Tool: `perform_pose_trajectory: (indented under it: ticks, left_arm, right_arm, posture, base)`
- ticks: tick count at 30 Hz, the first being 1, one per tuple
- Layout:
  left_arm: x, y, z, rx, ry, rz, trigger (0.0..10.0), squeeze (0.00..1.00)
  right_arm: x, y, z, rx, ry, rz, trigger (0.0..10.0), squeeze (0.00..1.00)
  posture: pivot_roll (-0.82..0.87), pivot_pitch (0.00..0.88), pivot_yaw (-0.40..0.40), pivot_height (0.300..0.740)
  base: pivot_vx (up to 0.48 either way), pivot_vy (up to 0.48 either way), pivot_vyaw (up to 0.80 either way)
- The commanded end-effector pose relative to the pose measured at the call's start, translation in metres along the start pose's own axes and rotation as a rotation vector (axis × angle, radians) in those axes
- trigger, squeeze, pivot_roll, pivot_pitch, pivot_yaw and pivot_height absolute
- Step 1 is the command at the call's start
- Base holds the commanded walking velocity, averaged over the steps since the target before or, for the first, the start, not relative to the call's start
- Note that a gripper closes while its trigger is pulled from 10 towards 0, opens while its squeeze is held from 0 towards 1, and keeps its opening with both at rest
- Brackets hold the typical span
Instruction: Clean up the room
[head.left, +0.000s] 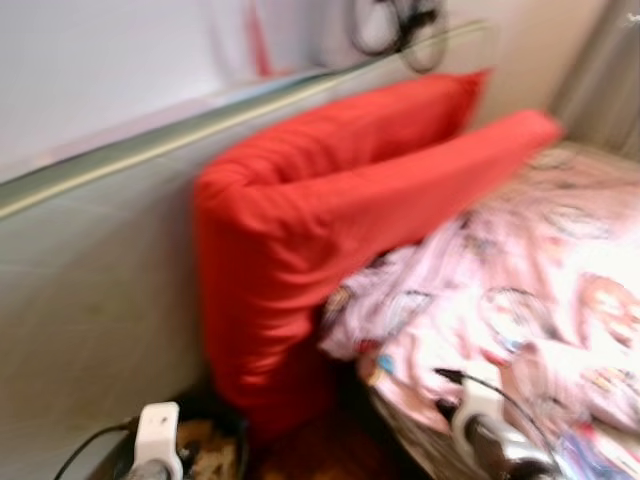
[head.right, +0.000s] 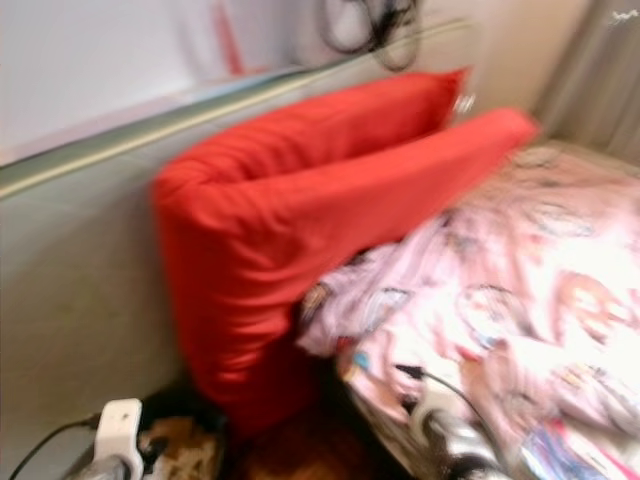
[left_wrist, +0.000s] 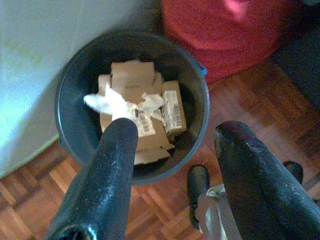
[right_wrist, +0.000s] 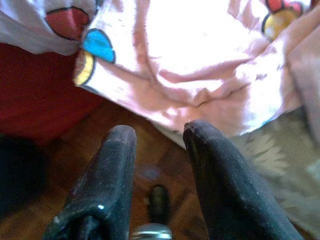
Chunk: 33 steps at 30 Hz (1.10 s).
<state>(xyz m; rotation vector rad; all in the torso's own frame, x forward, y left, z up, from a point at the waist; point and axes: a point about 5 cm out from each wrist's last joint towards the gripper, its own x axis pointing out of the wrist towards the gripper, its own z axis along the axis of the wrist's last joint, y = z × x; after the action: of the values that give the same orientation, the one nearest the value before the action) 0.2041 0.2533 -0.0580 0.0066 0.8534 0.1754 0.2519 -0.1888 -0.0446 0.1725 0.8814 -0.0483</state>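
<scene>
My left gripper (left_wrist: 175, 135) is open above a dark round bin (left_wrist: 75, 135) on the wood floor. Inside the bin lie cardboard pieces (left_wrist: 150, 112) with barcode labels and a crumpled white tissue (left_wrist: 112, 102). Nothing is between the left fingers (left_wrist: 107, 170). My right gripper (right_wrist: 160, 135) is open and empty, hanging over the floor at the edge of a pink patterned blanket (right_wrist: 200, 60). In the head views the left wrist (head.left: 157, 440) shows at bottom left and the right wrist (head.left: 480, 420) by the bed edge. The bin's rim (head.left: 235, 440) peeks beside the red cushion.
A big red cushion (head.left: 320, 230) leans between the pale wall (head.left: 90, 290) and the bed, standing on the floor next to the bin. The pink blanket (head.left: 540, 290) covers the bed to my right. A narrow strip of parquet (left_wrist: 165, 210) lies between bin and bed.
</scene>
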Motion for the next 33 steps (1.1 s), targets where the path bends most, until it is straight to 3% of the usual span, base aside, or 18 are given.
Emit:
perform_pose_trajectory:
  ticks: [1, 13, 20, 33]
  left_arm:
    - [0.0, 0.0, -0.002, -0.001, 0.01, -0.006, 10.0, 0.0]
    - [-0.001, 0.001, -0.006, 0.026, 0.024, -0.018, 10.0, 0.0]
    - [-0.001, 0.001, -0.007, 0.043, 0.027, -0.027, 10.0, 0.0]
    - [-0.006, 0.001, -0.028, 0.023, 0.065, -0.013, 10.0, 0.0]
  right_arm:
    - [-0.001, -0.006, -0.002, 0.001, 0.009, -0.017, 10.0, 0.0]
    - [-0.001, -0.005, -0.007, -0.001, 0.018, -0.015, 10.0, 0.0]
    - [-0.001, -0.004, -0.008, 0.048, -0.005, -0.024, 10.0, 0.0]
    - [-0.003, -0.01, -0.027, 0.025, 0.019, -0.054, 10.0, 0.0]
  posture:
    - [0.1, 0.0, 0.021, 0.74]
    - [0.09, 0.0, 0.039, 0.74]
    - [0.07, 0.0, 0.047, 0.74]
    - [0.07, 0.0, 0.025, 0.74]
  base:
    - [0.0, 0.0, -0.76]
    - [0.0, 0.0, -0.76]
    - [0.0, 0.0, 0.0]
    - [0.0, -0.345, 0.0]
